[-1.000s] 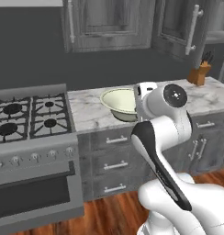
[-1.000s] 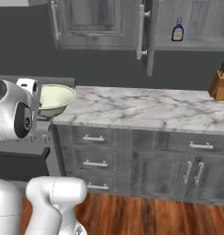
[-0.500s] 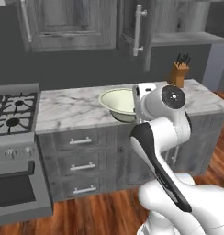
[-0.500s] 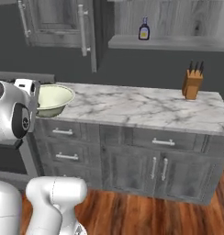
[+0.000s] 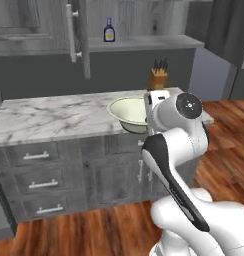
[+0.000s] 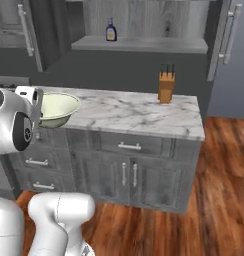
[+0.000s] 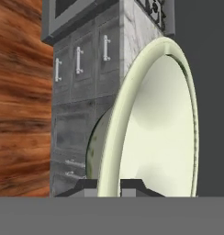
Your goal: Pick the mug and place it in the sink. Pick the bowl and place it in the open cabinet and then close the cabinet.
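The wide pale cream-green bowl [image 5: 127, 113] [image 6: 57, 106] hangs tilted just above the counter's front edge. My gripper [image 7: 109, 187] is shut on the bowl [image 7: 155, 128], one fingertip on each side of its lighter rim. From the base views the gripper [image 5: 147, 114] [image 6: 40, 113] meets the rim on the arm's side. The cabinet [image 5: 144, 43] [image 6: 144, 44] stands open above the counter, its grey shelf bare beside a dark sauce bottle [image 5: 109, 31] [image 6: 111, 31]. The mug and the sink are out of view.
A marble counter [image 5: 44, 117] [image 6: 144, 112] runs over grey drawers and doors. A knife block [image 5: 157, 76] [image 6: 166, 85] stands at its back. The open cabinet doors [image 5: 79, 35] [image 6: 221, 35] jut forward on either side of the shelf. Wooden floor lies right of the counter's end.
The whole picture has slid left as the base drove right: the stove has nearly left view and the open cabinet and knife block have come to the middle. The bowl stays in my gripper.
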Robot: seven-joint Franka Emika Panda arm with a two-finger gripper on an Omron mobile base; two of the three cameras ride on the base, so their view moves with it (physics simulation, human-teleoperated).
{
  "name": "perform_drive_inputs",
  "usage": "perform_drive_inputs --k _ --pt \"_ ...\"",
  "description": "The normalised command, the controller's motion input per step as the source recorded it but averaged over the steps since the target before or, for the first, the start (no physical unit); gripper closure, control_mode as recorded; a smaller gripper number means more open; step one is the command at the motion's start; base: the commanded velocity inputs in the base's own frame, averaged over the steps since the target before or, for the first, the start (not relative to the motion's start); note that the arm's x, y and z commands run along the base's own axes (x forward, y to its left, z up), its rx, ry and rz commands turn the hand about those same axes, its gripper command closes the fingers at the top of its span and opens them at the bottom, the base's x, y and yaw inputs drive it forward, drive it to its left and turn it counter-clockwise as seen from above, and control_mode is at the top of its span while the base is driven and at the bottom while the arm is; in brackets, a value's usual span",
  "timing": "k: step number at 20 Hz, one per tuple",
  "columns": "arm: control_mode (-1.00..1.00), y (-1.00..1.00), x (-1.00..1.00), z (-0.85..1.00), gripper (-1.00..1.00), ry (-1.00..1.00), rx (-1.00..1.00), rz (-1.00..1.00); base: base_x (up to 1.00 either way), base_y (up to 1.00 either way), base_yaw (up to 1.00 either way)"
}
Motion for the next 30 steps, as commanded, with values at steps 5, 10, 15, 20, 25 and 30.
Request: perform_drive_inputs --k 5,10,15,20,25,30 --pt "1.00 0.00 0.00 0.00 1.00 0.00 0.00 0.00 -0.05 -0.93 0.00" --pt "1.00 0.00 0.00 0.00 1.00 0.00 0.00 0.00 0.38 -0.16 0.00" --pt "1.00 0.00 0.00 0.00 1.00 0.00 0.00 0.00 0.56 -0.30 0.00" --pt "1.00 0.00 0.00 0.00 1.00 0.00 0.00 0.00 0.48 -0.55 0.00" --pt "1.00 0.00 0.00 0.00 1.00 0.00 0.00 0.00 0.58 -0.28 0.00" --pt "1.00 0.00 0.00 0.00 1.00 0.00 0.00 0.00 0.52 -0.02 -0.02"
